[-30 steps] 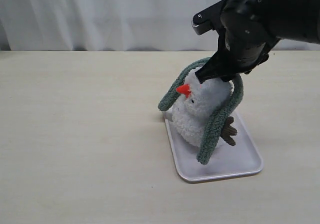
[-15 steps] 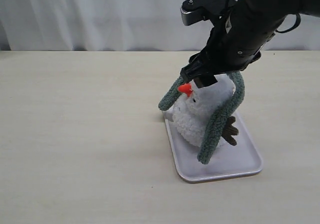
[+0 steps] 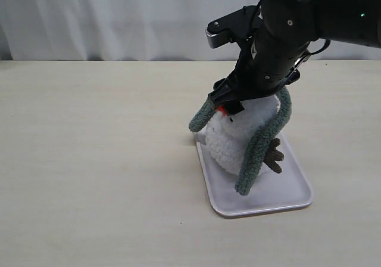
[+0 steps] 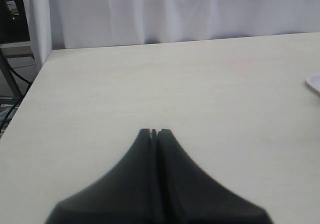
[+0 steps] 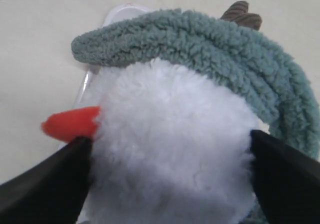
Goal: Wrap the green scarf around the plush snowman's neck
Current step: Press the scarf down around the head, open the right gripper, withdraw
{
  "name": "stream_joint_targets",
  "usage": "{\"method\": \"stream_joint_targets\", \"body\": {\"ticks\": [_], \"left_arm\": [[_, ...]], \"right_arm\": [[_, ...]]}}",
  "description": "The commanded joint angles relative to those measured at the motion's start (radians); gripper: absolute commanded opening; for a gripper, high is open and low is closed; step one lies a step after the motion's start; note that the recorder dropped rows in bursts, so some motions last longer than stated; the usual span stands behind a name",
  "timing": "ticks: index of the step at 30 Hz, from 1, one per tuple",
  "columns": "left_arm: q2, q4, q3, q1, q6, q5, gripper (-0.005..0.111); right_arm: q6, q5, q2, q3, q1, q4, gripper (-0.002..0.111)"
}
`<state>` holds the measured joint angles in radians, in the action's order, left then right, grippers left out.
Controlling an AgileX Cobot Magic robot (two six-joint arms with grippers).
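Right wrist view shows the right tool (image 5: 169, 140) spread wide, its smooth black fingers (image 5: 45, 184) on either side of the plush snowman (image 5: 165, 109), whose round head is fluffy and white. They clamp nothing. A pointed orange-red carrot nose (image 5: 70, 124) juts out beside one finger. The green scarf (image 5: 200, 39), a fuzzy, ribbed sage strip, arches over the head. In the exterior view, right of centre, one rounded scarf end hangs down the body to the glossy white tray (image 3: 280, 195), beside a brown corduroy twig arm (image 3: 274, 154). The left tool (image 4: 154, 132) is pressed shut, empty, above the pale worktop (image 4: 150, 74).
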<state>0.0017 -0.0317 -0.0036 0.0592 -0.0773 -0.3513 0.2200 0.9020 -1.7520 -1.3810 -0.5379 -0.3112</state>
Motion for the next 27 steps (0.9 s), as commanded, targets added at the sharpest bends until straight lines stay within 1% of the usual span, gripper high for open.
{"method": "stream_joint_targets", "body": {"ticks": [1,4,6,9,12,13,15,20,21,23,25,27], "left_arm": [[-0.002,0.001,0.004,0.003,0.002,0.013,0.000],[-0.002,0.001,0.004,0.003,0.002,0.014,0.000],[-0.002,0.001,0.004,0.003,0.002,0.016,0.000],[-0.002,0.001,0.004,0.003,0.002,0.014,0.000],[-0.002,0.001,0.004,0.003,0.002,0.014,0.000],[-0.002,0.001,0.004,0.003,0.002,0.014,0.000],[-0.002,0.001,0.004,0.003,0.002,0.014,0.000],[-0.002,0.001,0.004,0.003,0.002,0.014,0.000],[-0.002,0.001,0.004,0.003,0.002,0.014,0.000],[-0.002,0.001,0.004,0.003,0.002,0.014,0.000],[-0.002,0.001,0.004,0.003,0.002,0.014,0.000],[-0.002,0.001,0.004,0.003,0.002,0.014,0.000]], "right_arm": [[0.004,0.003,-0.028,-0.003,0.003,-0.020,0.078],[-0.054,-0.003,-0.039,-0.003,0.003,-0.009,0.077],[-0.087,-0.003,-0.041,-0.003,0.001,-0.005,0.071],[-0.182,-0.003,-0.041,-0.003,0.001,0.029,0.051],[-0.287,0.005,-0.041,-0.003,0.001,0.076,0.028],[-0.312,0.007,-0.041,-0.003,0.001,0.092,0.018],[-0.375,0.007,-0.041,-0.003,0.001,0.128,0.005],[-0.613,0.011,-0.036,-0.003,0.001,0.289,0.004],[-0.685,0.014,-0.029,-0.003,0.001,0.339,0.004],[-0.901,0.036,-0.008,-0.003,0.001,0.483,0.004],[-1.133,0.071,0.006,-0.003,0.001,0.547,0.004],[-1.205,0.071,0.008,-0.001,0.001,0.532,0.004]]}}
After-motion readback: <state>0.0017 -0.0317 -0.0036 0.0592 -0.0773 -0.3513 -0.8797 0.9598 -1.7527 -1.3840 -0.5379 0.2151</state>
